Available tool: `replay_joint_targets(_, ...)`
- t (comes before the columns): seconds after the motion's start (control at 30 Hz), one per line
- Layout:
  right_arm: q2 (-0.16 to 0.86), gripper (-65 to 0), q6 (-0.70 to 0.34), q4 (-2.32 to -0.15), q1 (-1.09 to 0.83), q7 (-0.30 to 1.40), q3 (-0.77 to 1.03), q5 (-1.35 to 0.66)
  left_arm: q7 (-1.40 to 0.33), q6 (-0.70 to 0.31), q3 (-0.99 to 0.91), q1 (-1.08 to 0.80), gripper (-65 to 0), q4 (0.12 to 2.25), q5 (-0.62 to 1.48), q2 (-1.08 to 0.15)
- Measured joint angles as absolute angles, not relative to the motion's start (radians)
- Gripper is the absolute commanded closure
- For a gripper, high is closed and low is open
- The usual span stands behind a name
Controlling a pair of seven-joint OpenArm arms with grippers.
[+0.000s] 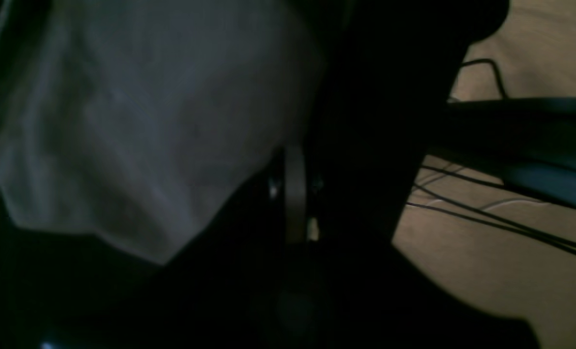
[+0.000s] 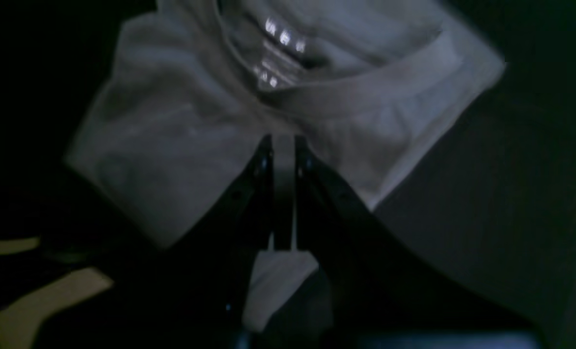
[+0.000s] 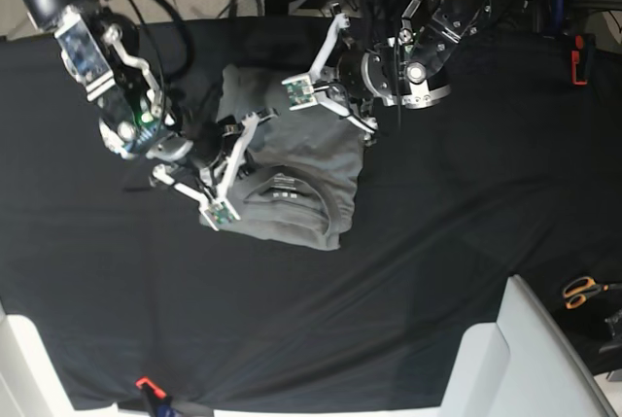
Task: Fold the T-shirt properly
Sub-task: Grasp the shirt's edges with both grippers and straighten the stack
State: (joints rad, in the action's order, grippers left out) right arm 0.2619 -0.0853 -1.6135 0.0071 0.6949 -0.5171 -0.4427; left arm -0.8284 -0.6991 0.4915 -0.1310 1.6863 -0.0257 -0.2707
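T-shirt (image 3: 292,179) folded on desk (image 3: 437,242) | right end effector (image 2: 283,145) closed above fabric beside collar | left end effector (image 3: 369,130) closed at shirt's far edge

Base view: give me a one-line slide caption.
Both claws, left and right, closed at the folded grey T-shirt on the black tablecloth.

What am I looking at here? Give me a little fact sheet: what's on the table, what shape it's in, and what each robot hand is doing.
item: grey T-shirt, partly folded into a compact bundle
collar: ribbed neck facing up, printed label visible inside
surface: black cloth over the table
left gripper: shut, at the shirt's far edge
right gripper: shut, above the fabric beside the collar
elsewhere: orange-handled scissors near the table's edge, away from the shirt
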Motion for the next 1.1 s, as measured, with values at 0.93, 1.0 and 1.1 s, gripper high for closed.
replay_joint_targets(0.93, 0.260, -0.9, -0.136, -1.161, 0.217, 0.515, -0.527, -0.439, -0.785, -0.629, 0.490, -0.294, 0.0, 1.808, -0.023, -0.373)
replay_joint_targets(1.0, 0.254, -0.9, -0.136, -1.134, 0.224, 0.515, -0.527, -0.439, -0.786, -0.629, 0.490, -0.297, 0.0, 1.808, -0.023, -0.374)
replay_joint_targets(1.1, 0.239, -0.9, -0.141, -1.078, 0.253, 0.461, -0.527, -0.441, -0.783, -0.629, 0.490, -0.296, 0.0, 1.808, -0.023, -0.373)
